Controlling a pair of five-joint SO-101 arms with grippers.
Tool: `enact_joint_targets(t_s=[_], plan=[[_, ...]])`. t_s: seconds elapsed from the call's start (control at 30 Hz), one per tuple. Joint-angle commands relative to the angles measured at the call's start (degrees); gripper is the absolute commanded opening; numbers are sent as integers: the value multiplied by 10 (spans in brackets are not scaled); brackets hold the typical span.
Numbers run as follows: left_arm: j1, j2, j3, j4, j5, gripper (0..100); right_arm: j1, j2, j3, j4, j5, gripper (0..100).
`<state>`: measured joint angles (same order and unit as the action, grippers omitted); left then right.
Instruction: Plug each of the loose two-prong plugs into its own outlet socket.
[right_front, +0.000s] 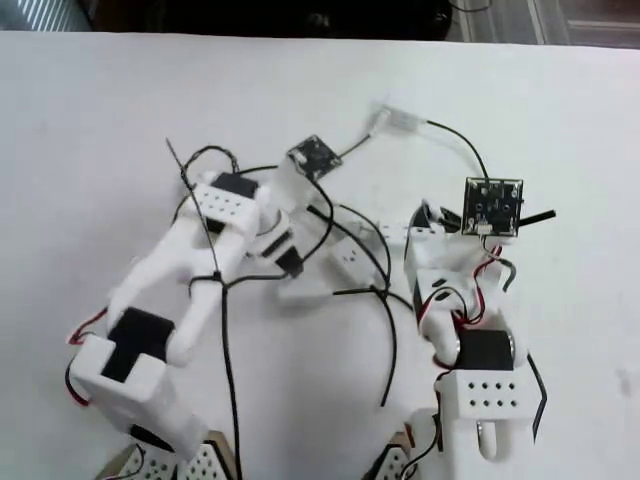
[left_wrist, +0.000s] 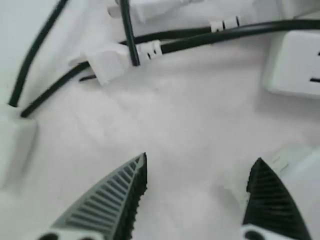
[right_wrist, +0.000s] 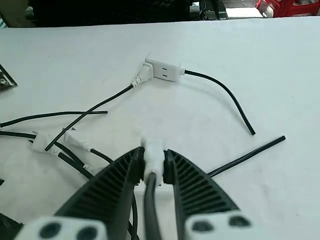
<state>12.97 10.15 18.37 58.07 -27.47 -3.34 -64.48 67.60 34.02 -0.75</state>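
My right gripper (right_wrist: 152, 151) is shut on a white two-prong plug (right_wrist: 153, 159) whose black cord runs back between the fingers. Farther off lies a white outlet socket (right_wrist: 165, 70) with a plug (right_wrist: 142, 75) seated in one end. My left gripper (left_wrist: 201, 160) hangs open just above the bare table. Beyond it lies a loose white plug (left_wrist: 107, 62), prongs showing, and off to one side another outlet socket (left_wrist: 295, 62). In the high view the far socket (right_front: 400, 120) sits behind both arms, and the right gripper (right_front: 425, 228) is beside the white socket blocks (right_front: 352, 258) mid-table.
Black cords (right_front: 385, 300) loop and cross between the arms. Two more loose white plugs (right_wrist: 40, 142) lie among cords. A cut cord end (right_wrist: 272, 141) lies near the right gripper. The white table (right_front: 100, 120) is bare toward the back and left.
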Motion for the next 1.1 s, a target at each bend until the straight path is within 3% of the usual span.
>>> enact_joint_targets(t_s=[0.0,0.13,0.37,0.5,0.67,0.9,1.07], plan=[[16,-20,-30,52,8,316,0,-7,-4,-7,-3,17],[40,-89,37,59,6,316,0,-7,-4,-7,-3,17],[117,-235,258,-44,10,316,0,-7,-4,-7,-3,17],[127,-275,316,-66,10,316,0,-7,-4,-7,-3,17],[122,-283,298,-59,10,317,0,-7,-4,-7,-3,17],[120,-283,192,17,9,321,0,-7,-4,-7,-3,17],[85,-278,129,29,7,321,0,-7,-4,-7,-3,17]])
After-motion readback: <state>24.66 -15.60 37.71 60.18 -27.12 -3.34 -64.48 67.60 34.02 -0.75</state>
